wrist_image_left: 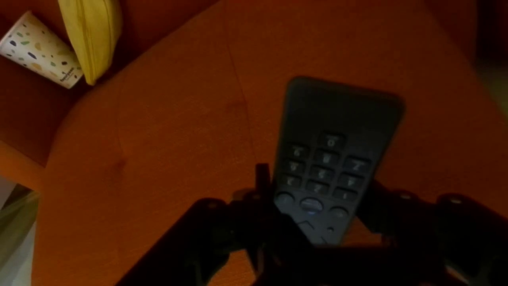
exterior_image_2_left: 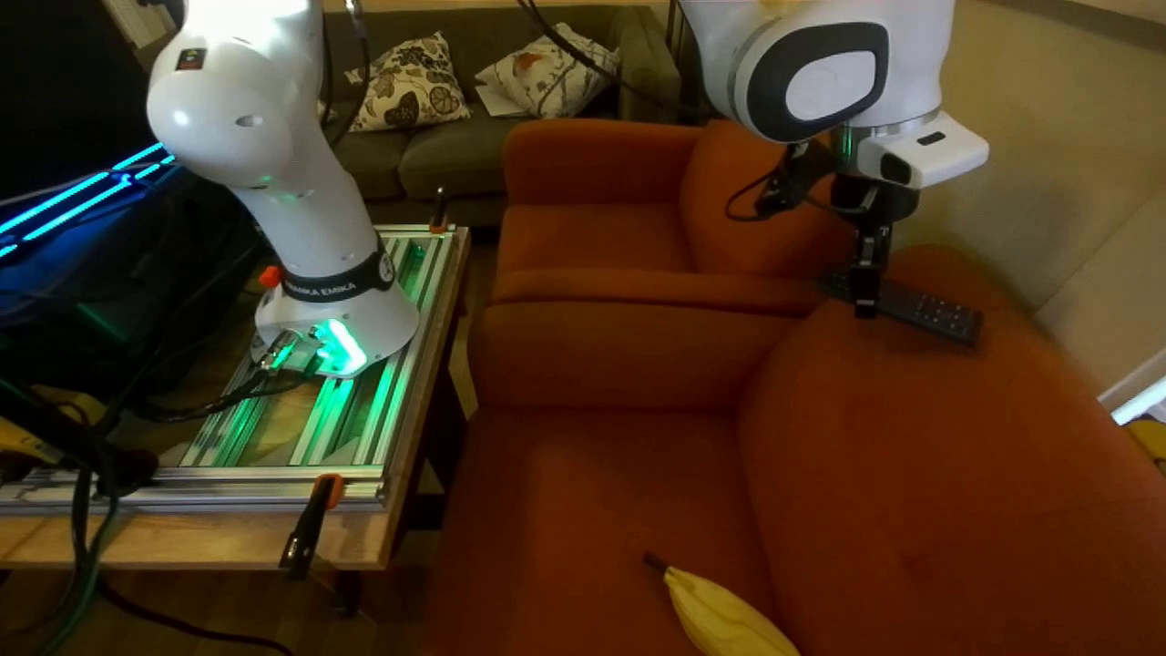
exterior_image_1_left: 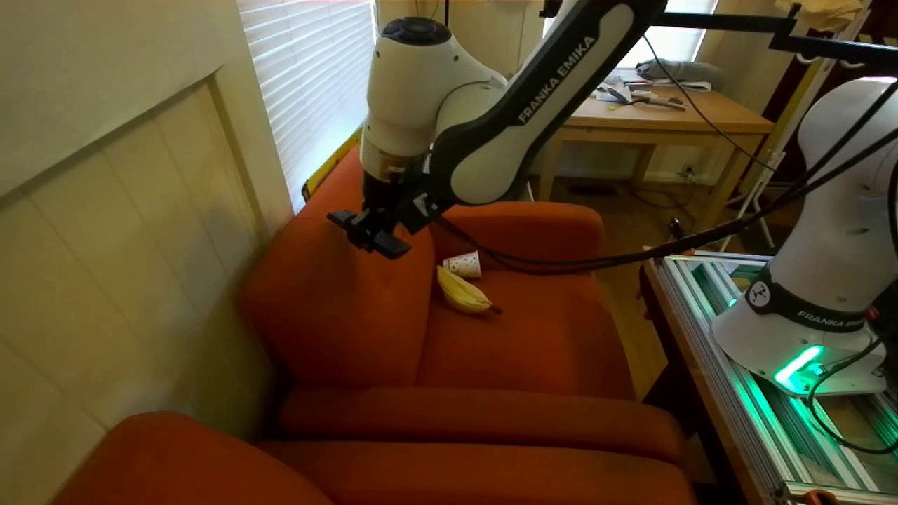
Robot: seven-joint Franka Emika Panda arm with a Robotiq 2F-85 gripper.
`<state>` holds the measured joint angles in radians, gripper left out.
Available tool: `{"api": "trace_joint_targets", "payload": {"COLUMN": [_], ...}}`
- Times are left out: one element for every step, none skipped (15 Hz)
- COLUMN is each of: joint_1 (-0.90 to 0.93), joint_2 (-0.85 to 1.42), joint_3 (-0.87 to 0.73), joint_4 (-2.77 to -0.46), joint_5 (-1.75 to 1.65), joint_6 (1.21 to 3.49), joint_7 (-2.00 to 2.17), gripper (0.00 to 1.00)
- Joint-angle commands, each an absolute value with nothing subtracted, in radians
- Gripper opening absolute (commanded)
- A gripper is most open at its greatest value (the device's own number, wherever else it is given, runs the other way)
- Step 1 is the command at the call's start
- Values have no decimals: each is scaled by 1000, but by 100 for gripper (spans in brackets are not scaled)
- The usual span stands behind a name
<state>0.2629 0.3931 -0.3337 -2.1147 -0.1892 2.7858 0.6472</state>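
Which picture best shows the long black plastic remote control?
The wrist view: the remote control looks large, numbered keys visible. In an exterior view it is small, keys mere dots; elsewhere I can't tell it from the black two-fingered gripper.

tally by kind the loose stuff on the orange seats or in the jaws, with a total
Remote, between the jaws: 1
Banana: 1
Patterned cup, lying on its side: 1
Total: 3
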Motion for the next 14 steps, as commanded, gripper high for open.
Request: {"api": "trace_joint_targets", "payload": {"joint_1": [293, 294, 285, 256, 255, 254, 252, 252, 252, 252, 252, 252, 258, 266], "joint_2": [305, 299, 289, 345, 336, 329, 324, 321, 320, 320, 320, 308, 304, 298], "joint_3": [-347, -346, -340, -310, -309, -308, -307, -307, -306, -306, -306, -303, -302, -299], "joint_4": [-2229, -2240, -2244, -2190, -2200, -2205, -2208, -2210, -2212, -2213, -2213, -2235, -2246, -2262], "joint_5": [-271, -289, -294, -269, -276, -277, -278, -278, -278, -278, -278, -286, -295, -308], "joint_6": [2794, 2800, 2800, 2784, 2784, 2784, 2784, 2784, 2784, 2784, 2784, 2807, 2812, 2826], "joint_7": [705, 715, 720, 695, 700, 701, 701, 701, 701, 701, 701, 697, 703, 703], "gripper": [24, 24, 24, 49, 49, 49, 49, 49, 49, 49, 24, 24, 24, 24]}}
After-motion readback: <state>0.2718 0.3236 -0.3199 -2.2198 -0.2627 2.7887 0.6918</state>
